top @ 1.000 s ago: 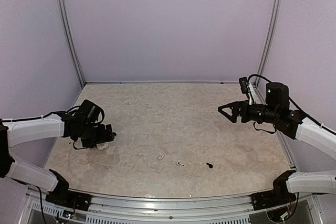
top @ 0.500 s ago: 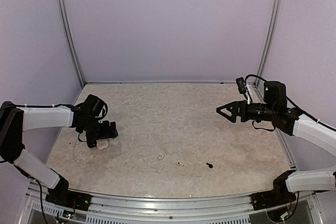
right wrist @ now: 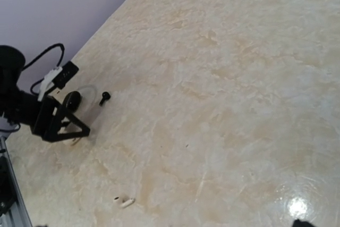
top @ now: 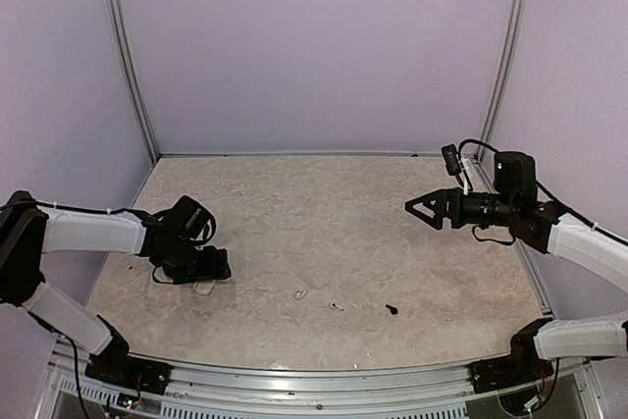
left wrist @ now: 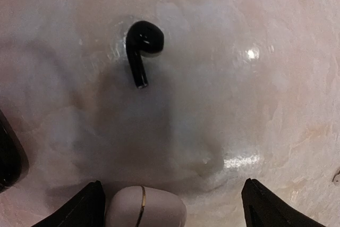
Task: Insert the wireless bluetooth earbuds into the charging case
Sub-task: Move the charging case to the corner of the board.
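Observation:
A closed white charging case (left wrist: pixel 144 212) with a thin gold seam lies between my left gripper's (left wrist: pixel 172 195) open fingers, close to the left finger (left wrist: pixel 87 208). In the top view the case (top: pixel 203 288) peeks out just below that gripper (top: pixel 213 267). A black earbud (left wrist: pixel 142 49) lies on the table beyond the fingertips; it also shows in the right wrist view (right wrist: pixel 104 97). Two white earbuds (top: pixel 300 293) (top: pixel 337 305) and another black earbud (top: pixel 392 309) lie near the front middle. My right gripper (top: pixel 417 208) hovers open and empty at the right.
A dark rounded object (left wrist: pixel 8 158) sits at the left edge of the left wrist view; I cannot tell what it is. The marbled table (top: pixel 324 213) is walled by lilac panels at the back and sides.
My left gripper has moved right and toward the near edge, and now stands over the white case, which has shifted slightly the same way. The right arm has barely moved.

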You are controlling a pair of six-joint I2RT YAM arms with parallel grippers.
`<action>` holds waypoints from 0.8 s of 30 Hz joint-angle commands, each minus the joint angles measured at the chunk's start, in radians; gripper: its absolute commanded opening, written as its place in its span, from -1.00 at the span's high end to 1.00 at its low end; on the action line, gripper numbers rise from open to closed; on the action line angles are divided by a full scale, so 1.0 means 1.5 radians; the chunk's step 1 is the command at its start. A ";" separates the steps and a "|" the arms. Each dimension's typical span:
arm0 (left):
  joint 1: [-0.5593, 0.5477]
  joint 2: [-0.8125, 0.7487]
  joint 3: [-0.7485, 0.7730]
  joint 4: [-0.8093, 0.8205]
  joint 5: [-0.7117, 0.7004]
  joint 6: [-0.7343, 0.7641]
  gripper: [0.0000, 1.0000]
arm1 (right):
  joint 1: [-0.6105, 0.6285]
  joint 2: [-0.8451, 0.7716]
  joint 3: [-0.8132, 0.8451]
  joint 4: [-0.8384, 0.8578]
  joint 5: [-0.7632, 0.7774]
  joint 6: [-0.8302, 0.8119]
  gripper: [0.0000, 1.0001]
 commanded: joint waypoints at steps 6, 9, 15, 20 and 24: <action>-0.106 -0.049 -0.031 -0.030 -0.040 -0.110 -0.68 | -0.009 -0.017 0.011 0.003 -0.017 0.009 -0.99; -0.121 -0.047 -0.033 -0.048 -0.066 -0.112 -0.65 | -0.009 -0.012 0.009 0.008 -0.019 0.010 -0.99; -0.122 -0.015 -0.009 -0.063 -0.121 -0.120 -0.61 | -0.009 0.002 0.011 0.016 -0.022 0.009 -0.99; -0.122 0.014 0.002 -0.045 -0.124 -0.126 -0.50 | -0.009 0.002 0.013 0.011 -0.016 -0.001 -0.99; -0.130 0.026 0.002 -0.025 -0.120 -0.123 -0.39 | -0.009 0.002 0.014 0.007 -0.014 -0.007 -0.99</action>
